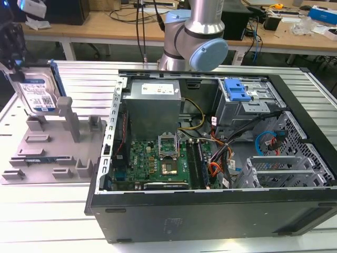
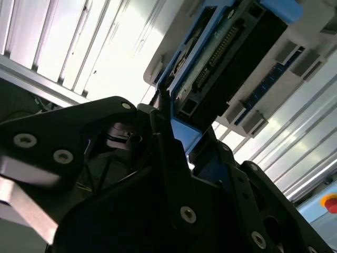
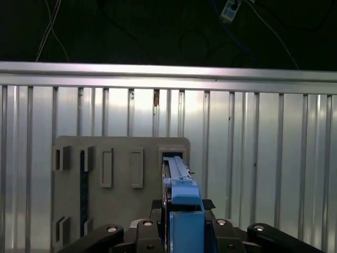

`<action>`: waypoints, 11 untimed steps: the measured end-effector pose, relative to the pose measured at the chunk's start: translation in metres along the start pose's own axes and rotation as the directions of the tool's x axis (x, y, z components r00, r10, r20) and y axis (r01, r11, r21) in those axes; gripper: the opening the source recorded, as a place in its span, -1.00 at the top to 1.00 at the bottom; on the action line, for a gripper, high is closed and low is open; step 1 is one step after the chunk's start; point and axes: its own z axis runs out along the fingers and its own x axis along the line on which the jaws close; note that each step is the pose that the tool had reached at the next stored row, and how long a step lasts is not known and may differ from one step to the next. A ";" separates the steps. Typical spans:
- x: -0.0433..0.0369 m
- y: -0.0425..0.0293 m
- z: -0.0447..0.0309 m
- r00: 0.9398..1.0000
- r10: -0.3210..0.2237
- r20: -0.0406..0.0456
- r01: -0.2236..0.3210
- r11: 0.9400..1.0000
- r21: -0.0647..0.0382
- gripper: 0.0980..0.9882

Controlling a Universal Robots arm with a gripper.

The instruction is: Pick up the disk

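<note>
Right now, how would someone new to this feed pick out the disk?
In the exterior view, look to the exterior view's left of the open computer case, above the grey tray with upright posts. The disk stands on edge there, clamped in the gripper. Its white-and-blue label and blue side rails set it apart from the plain grey tray.

Disk [image 1: 37,94]: silver metal, glossy label, plastic rails.
</note>
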 end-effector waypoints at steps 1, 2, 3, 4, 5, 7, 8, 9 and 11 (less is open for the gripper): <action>0.0000 0.0001 -0.0049 1.000 0.000 0.000 0.000 1.000 0.000 0.39; 0.0000 0.0001 -0.0100 1.000 0.000 0.000 0.000 1.000 0.000 0.39; 0.0001 0.0002 -0.0182 1.000 0.000 0.000 0.000 1.000 0.000 0.39; 0.0002 0.0002 -0.0236 1.000 0.000 0.000 0.000 1.000 0.000 0.39; 0.0003 0.0003 -0.0280 1.000 0.000 0.000 0.000 1.000 0.000 0.39; 0.0004 0.0004 -0.0379 1.000 0.000 0.000 0.000 1.000 0.000 0.39; 0.0006 0.0004 -0.0473 1.000 0.000 0.000 0.000 1.000 0.000 0.39; 0.0007 0.0005 -0.0537 1.000 0.000 0.000 0.000 1.000 0.000 0.39; 0.0008 0.0006 -0.0628 1.000 0.000 0.000 0.000 1.000 0.000 0.39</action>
